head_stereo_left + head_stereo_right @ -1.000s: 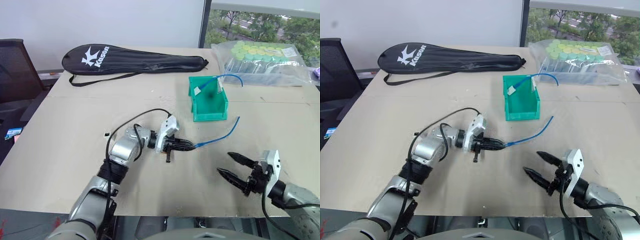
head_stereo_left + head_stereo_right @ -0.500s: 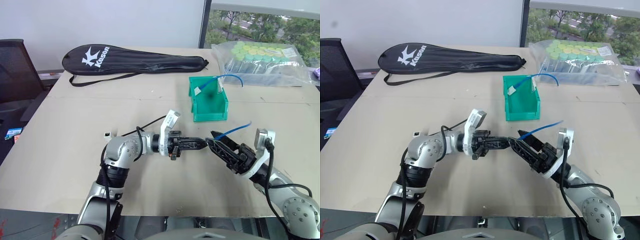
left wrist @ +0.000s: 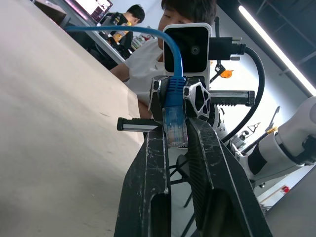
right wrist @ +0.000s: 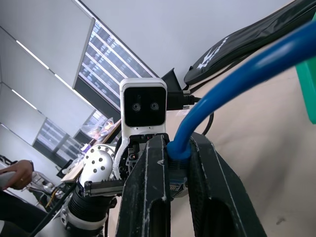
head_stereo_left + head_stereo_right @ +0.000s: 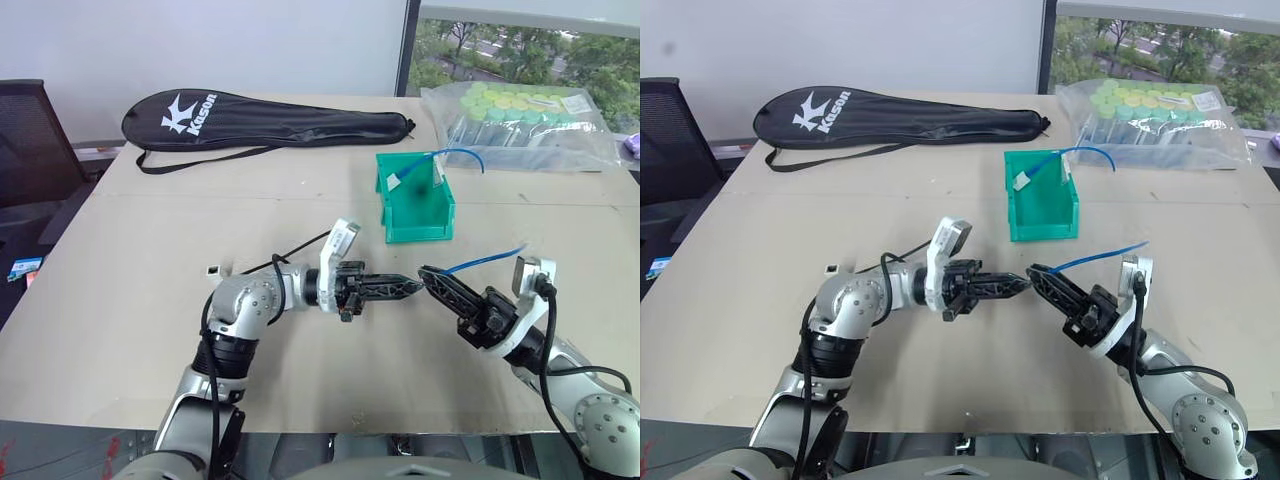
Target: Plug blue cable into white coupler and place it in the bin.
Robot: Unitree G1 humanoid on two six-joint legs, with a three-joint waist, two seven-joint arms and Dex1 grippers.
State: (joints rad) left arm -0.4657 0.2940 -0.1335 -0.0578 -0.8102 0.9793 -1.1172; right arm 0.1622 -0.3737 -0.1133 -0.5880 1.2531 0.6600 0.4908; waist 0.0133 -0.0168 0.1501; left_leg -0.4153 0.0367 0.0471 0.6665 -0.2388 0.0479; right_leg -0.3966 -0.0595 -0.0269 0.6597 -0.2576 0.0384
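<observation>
The blue cable (image 5: 487,260) arcs up off the table from the point where my two grippers meet, tip to tip, above the table's middle. Its clear plug (image 3: 175,131) sits between the fingers of my left gripper (image 5: 410,288), which is shut on it. My right gripper (image 5: 430,273) is shut on the cable's blue boot (image 4: 178,148) just behind the plug. A tiny white coupler (image 5: 213,269) lies on the table to the left of my left arm, apart from both grippers. The green bin (image 5: 421,231) stands farther back, right of centre.
A second blue cable (image 5: 466,153) with a white end piece hangs into the bin. A clear bag of green-capped tubes (image 5: 525,120) lies back right and a black racket bag (image 5: 260,117) back left. A person (image 3: 143,59) sits beyond the table.
My right gripper came up from the table's front right to the left gripper's tip and shut on the cable. The left gripper rose slightly and rolled, and the cable's free end lifted.
</observation>
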